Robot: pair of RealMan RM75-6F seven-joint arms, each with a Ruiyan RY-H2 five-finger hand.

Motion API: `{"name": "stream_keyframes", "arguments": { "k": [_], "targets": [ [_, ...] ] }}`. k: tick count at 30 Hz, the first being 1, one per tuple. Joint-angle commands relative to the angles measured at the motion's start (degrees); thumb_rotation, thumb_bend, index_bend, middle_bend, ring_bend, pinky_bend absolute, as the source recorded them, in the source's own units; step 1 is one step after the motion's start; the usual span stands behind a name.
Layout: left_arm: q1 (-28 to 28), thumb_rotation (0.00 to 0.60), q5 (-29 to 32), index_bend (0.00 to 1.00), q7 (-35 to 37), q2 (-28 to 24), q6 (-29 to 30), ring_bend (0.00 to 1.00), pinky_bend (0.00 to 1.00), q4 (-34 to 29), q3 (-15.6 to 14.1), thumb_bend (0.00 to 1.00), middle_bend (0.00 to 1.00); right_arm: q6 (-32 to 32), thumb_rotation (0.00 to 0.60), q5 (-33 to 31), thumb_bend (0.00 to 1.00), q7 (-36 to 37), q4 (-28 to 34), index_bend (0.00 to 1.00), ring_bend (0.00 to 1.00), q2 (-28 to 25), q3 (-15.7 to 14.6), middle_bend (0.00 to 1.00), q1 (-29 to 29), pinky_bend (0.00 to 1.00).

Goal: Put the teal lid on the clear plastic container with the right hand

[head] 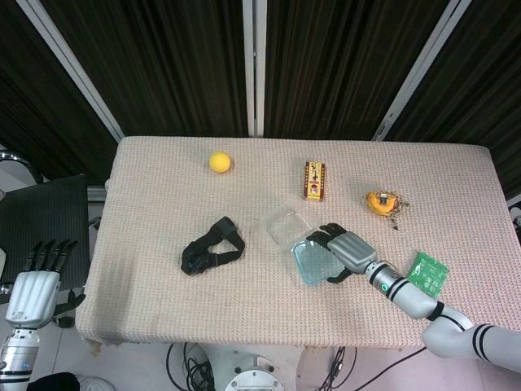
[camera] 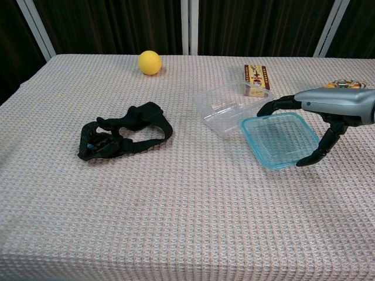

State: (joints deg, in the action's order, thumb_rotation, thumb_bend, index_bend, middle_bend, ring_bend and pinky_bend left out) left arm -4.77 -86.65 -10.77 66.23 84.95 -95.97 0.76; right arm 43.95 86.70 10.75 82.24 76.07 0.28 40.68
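While gripping teal lid (camera: 279, 139), right robot hand (camera: 328, 111) palm-down, outstretched.

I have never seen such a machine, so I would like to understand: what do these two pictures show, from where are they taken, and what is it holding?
This is a robot with two arms, each ending in a mechanical hand, at a cloth-covered table. One picture looks down from its head, the other forward from its chest.

The right hand holds a teal lid at the front right edge of a clear plastic container; the lid is not seated on it. The left hand hangs beside the table, holding nothing.

Also on the table: a yellow ball, a black strap, a small red box, an orange object and a green packet.
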Motion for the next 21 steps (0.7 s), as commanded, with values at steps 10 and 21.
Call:
{"name": "stream_keyframes", "arguments": {
  "k": [10,21],
  "targets": [
    [-0.2,0.6,0.0,0.1,0.6,0.2,-0.3,0.03,0.0,0.5,0.1,0.0,0.09,5.7,0.6,1.2,0.28,-3.7,15.7,0.2,0.0,-14.1,1.2,0.29,-0.9,0.0],
    [-0.3,0.6,1.3,0.1,-0.4,0.1,-1.0,0.03,0.0,-0.5,0.3,0.0,0.09,-11.6,0.6,-11.0,0.3,-12.4,7.9,0.2,0.0,-9.7,7.9,0.29,12.5,0.0]
  ]
}}
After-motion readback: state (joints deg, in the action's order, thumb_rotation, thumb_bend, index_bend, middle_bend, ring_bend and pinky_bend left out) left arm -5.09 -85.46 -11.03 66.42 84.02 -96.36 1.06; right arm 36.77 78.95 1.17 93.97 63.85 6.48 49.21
